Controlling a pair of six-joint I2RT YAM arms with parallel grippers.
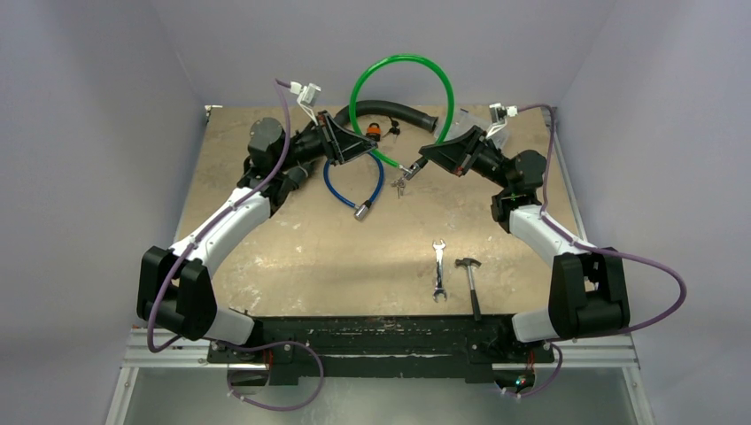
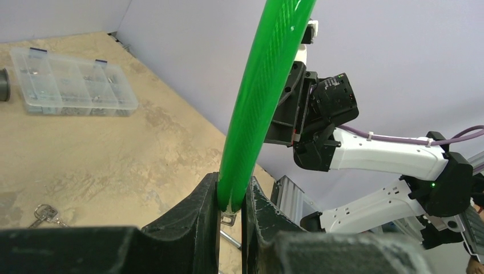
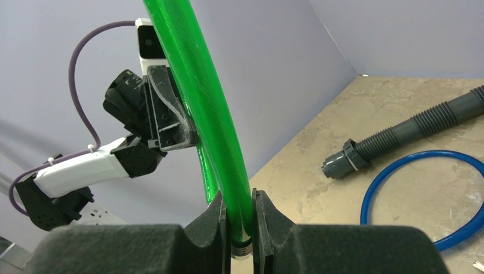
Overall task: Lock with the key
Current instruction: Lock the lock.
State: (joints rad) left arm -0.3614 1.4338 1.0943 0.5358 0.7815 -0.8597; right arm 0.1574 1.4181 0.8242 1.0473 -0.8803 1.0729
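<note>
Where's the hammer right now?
In the top view, the hammer lies on the table near its front edge, right of centre, just right of the wrench.

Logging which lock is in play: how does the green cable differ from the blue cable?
The green cable is clamped near its ends by the left hand and the right hand, arching up off the table; the blue cable lies flat, untouched. Seen from above, the green cable's loop looks larger than the blue cable's. Both are glossy coated cables with metal ends.
</note>
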